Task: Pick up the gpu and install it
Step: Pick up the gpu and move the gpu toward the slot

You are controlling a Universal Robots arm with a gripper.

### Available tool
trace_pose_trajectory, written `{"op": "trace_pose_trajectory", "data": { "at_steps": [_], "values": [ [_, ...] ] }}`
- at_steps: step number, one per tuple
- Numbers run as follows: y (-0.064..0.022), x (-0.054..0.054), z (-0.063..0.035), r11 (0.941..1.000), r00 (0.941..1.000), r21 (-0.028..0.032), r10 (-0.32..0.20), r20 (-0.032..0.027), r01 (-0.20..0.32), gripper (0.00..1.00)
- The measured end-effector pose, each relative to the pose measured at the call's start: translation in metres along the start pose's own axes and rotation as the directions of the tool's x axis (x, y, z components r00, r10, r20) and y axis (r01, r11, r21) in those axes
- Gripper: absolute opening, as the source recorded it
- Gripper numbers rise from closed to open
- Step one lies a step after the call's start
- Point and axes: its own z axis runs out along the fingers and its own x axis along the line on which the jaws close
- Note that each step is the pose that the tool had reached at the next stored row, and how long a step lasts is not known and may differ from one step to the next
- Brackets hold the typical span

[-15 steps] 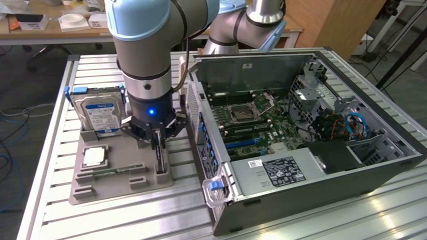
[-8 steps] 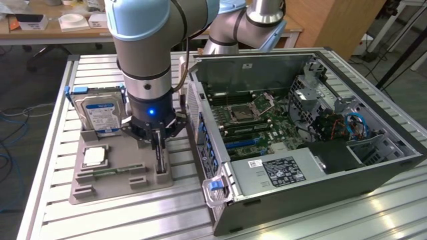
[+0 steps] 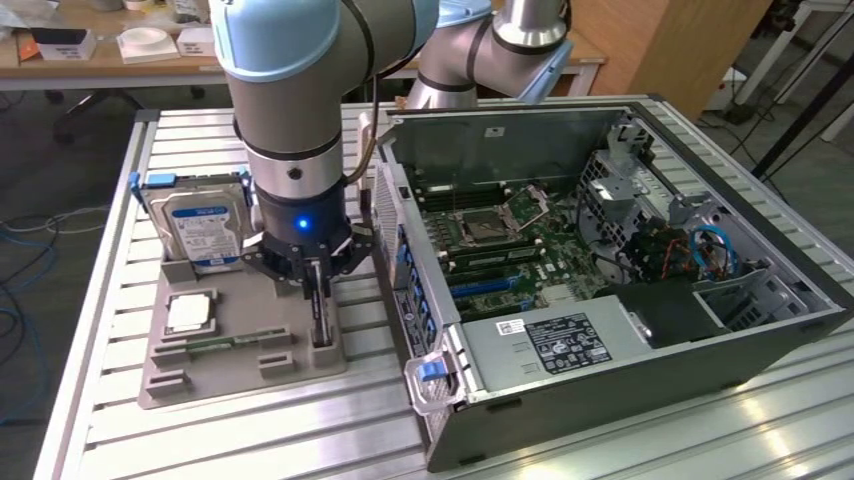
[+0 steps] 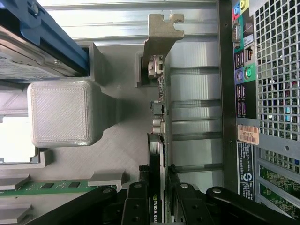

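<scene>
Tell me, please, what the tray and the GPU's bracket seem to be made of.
Tray: likely 3D-printed plastic, matte grey; fine layer lines show. GPU bracket: probably stamped sheet metal, dull silvery, thin with a bent, notched tab.

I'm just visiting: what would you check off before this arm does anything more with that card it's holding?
1. Gripper closed on the gpu, fingers on both faces: ok.
2. Gpu upright in the gray holder: ok.
3. Hard drive apart from the gpu: ok.
4. Computer case side open, motherboard exposed: ok.
5. Free expansion slot for the card: ok.
</scene>
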Motion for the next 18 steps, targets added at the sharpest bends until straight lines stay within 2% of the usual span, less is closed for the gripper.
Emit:
{"op": "trace_pose_trajectory", "data": {
  "at_steps": [18],
  "values": [
    [0.0001,-0.0001,-0.0023,1.0,1.0,0.0,0.0,0.0,0.0,0.26]
  ]
}}
